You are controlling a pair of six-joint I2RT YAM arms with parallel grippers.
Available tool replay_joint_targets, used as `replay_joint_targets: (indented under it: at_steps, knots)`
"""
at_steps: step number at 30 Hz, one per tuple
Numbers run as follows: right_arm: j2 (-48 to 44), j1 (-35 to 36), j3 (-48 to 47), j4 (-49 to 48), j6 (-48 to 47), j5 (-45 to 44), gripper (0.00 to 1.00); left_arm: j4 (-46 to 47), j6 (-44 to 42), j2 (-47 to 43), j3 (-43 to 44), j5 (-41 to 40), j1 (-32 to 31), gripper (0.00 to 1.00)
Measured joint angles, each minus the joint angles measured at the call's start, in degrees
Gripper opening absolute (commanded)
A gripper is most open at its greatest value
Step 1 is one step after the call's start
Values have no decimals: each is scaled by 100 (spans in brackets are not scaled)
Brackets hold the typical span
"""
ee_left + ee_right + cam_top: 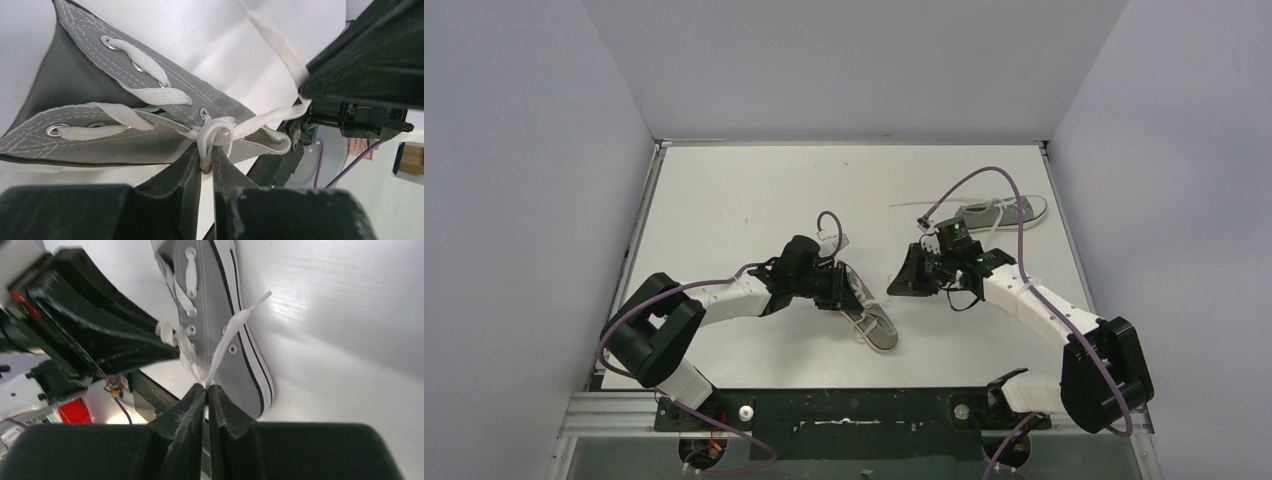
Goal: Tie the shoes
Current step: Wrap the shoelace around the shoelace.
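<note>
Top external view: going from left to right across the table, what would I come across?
left arm → nearer shoe → right gripper, pinching that shoe's lace → farther shoe. The left gripper overlaps the nearer shoe, so it has no clear place in the order.

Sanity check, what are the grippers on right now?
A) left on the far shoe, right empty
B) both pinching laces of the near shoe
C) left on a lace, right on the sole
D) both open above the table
B: the left gripper is shut on the lace loop by the top eyelets of the near shoe, and the right gripper is shut on a lace strand from the same shoe.
</note>
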State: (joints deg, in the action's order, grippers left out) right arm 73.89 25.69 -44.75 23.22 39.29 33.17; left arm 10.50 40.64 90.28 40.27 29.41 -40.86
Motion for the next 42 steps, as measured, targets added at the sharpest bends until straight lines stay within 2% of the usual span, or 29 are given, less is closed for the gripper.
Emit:
replay_joint_targets:
  at_steps: [5, 7, 9, 11, 15, 20, 25, 34, 42]
  knots:
    - [-101, 85, -133, 1217, -404, 142, 34, 59, 94, 55, 0, 33, 44, 6]
    - [15, 107, -439, 1923, -723, 120, 45, 74, 107, 83, 0, 61, 48, 6]
    - [153, 125, -852, 2450, -1060, -22, 50, 101, 114, 92, 0, 85, 48, 6]
    - [256, 131, -1325, 2728, -1419, -192, 48, 122, 114, 92, 0, 98, 52, 6]
    - [581, 144, -1934, 2564, -1843, -111, 35, 136, 114, 92, 0, 120, 52, 6]
    - [1703, 275, -2201, 1996, -2052, 295, 23, 162, 116, 92, 0, 136, 52, 6]
    - [2232, 345, -2164, 1757, -2068, 601, 23, 170, 114, 92, 0, 144, 52, 6]
    - [2267, 363, -1902, 1193, -1893, 1091, 20, 166, 107, 92, 0, 153, 52, 5]
    - [2365, 365, -1685, 973, -1792, 1281, 24, 162, 92, 92, 0, 153, 52, 5]
